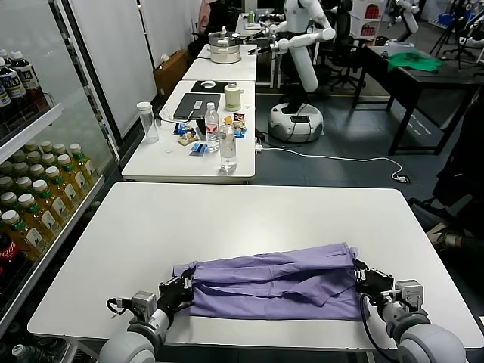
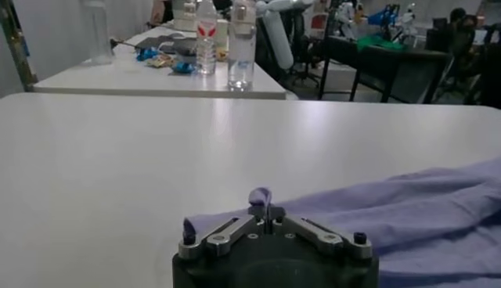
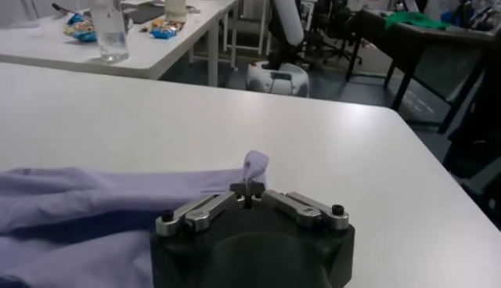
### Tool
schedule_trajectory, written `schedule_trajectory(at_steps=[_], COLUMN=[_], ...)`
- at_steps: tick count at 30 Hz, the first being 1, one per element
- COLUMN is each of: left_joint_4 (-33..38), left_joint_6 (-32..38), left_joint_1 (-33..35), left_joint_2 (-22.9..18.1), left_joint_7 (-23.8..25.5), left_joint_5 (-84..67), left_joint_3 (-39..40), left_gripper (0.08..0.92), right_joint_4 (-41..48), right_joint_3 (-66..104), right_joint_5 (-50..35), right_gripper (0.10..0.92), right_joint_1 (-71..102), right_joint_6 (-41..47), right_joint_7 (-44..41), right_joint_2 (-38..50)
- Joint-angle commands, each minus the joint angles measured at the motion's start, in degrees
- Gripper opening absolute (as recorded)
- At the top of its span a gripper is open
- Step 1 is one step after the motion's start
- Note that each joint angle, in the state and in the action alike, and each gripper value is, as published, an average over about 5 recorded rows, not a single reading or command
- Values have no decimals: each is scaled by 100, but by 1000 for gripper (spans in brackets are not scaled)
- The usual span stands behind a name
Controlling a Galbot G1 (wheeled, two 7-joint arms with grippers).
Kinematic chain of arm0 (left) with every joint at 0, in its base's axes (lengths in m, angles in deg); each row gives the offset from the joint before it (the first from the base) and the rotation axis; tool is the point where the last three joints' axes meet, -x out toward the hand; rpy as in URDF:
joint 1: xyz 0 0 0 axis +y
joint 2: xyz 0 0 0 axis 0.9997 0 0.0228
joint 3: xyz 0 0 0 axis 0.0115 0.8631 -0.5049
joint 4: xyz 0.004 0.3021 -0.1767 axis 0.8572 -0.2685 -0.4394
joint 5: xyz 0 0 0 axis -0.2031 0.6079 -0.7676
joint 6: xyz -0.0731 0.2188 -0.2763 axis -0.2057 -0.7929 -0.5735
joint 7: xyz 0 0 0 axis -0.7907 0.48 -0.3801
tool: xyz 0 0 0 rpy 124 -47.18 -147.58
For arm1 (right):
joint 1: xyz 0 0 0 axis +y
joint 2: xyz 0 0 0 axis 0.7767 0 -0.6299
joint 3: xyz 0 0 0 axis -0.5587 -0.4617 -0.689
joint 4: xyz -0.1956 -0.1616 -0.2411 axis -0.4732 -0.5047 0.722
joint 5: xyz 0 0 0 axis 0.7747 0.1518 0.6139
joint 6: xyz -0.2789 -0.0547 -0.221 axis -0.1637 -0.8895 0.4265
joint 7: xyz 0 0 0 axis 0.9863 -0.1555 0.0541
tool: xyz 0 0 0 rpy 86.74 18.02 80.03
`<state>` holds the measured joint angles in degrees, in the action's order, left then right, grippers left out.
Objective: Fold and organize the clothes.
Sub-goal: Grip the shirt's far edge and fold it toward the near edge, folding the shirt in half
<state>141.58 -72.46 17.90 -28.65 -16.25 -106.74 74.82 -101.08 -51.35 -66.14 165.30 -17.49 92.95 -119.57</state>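
The lavender-purple T-shirt [image 1: 276, 282] lies folded into a long band across the near part of the white table [image 1: 249, 219]. My left gripper [image 1: 184, 286] is shut on the shirt's left end; a pinch of purple fabric [image 2: 261, 196] sticks up between its fingers in the left wrist view. My right gripper [image 1: 361, 277] is shut on the shirt's right end, with a tuft of fabric [image 3: 255, 165] held between its fingers in the right wrist view. Both grippers sit low at the table's front edge. No printed pattern shows.
A second white table [image 1: 189, 151] behind carries water bottles [image 1: 227, 147], a laptop and snacks. Shelves of drink bottles [image 1: 34, 197] stand on the left. Another robot [image 1: 299, 68] and a dark desk with a green cloth [image 1: 412, 60] are farther back.
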Motion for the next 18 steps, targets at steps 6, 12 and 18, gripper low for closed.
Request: schedule_trajectory(at_steps=[6, 12, 18], left_joint_4=[29, 193, -95], left_joint_6=[115, 343, 356], left_joint_1=[165, 318, 419], left_joint_2=[-169, -531, -939], left_joint_7=[-169, -642, -1078], left_joint_5=[562, 1194, 1748], left_joint_3=[-3, 53, 132], left_gripper=[234, 407, 580], right_joint_4=[-37, -173, -254], right_joint_3=[13, 53, 54], right_joint_5=[291, 388, 459], right_gripper=[286, 459, 632], right_joint_1=[179, 282, 345], right_joint_6=[-5, -9, -8], right_joint_7=[-12, -16, -23], right_joint_2=[-98, -133, -204])
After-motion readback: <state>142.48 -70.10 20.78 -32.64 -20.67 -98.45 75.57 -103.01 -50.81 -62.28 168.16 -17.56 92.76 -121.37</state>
